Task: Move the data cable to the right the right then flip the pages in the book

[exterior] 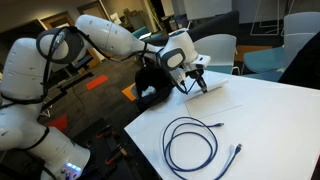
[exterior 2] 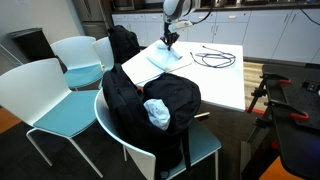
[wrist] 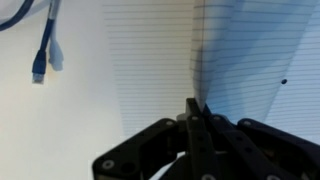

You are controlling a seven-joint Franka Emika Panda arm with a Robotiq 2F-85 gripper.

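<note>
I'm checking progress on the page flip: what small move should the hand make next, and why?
Probably lift a little and sweep the page across to the other side. In the wrist view the hand is shut, its tips at what looks like a raised page edge of the book, with lined paper lying flat beside it. In an exterior view the data cable already lies apart from the book.

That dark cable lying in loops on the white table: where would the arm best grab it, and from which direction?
Probably the side of the data cable coil where its loops run close together, taken from straight above. It lies flat and loose on the table, so nothing sticks up to pinch sideways; jaws set across the strands could gather several at once.
</note>
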